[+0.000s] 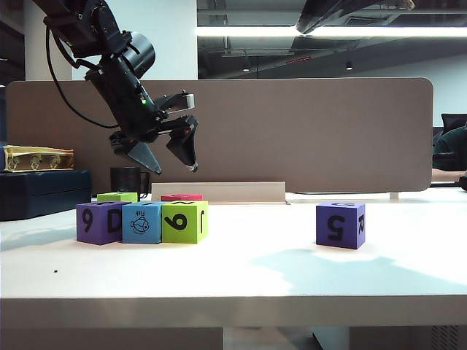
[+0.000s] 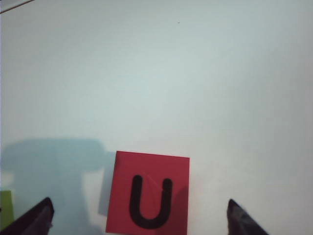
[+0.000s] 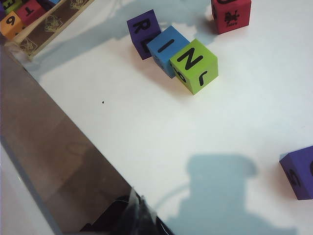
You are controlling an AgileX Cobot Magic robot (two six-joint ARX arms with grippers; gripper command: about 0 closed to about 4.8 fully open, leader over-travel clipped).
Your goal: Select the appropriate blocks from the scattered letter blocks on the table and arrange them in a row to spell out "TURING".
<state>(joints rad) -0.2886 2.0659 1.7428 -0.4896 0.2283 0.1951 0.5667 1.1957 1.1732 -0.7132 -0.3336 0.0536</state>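
At upper left of the exterior view, the left hand is hanging wide open; its wrist camera alone is showing "U" on the red block. The right hand is sitting shut, and its view alone is showing tops reading R, I, N.

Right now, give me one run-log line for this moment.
left gripper: open above red U block | right gripper: shut, holding nothing | row: R-I-N

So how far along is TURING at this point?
Done: purple, blue and green blocks touch in a row reading R, I, N. In hand: the open left gripper hangs over the red U block, nothing held; the right gripper is shut, empty. Left: T, U, G. A purple block sits apart.
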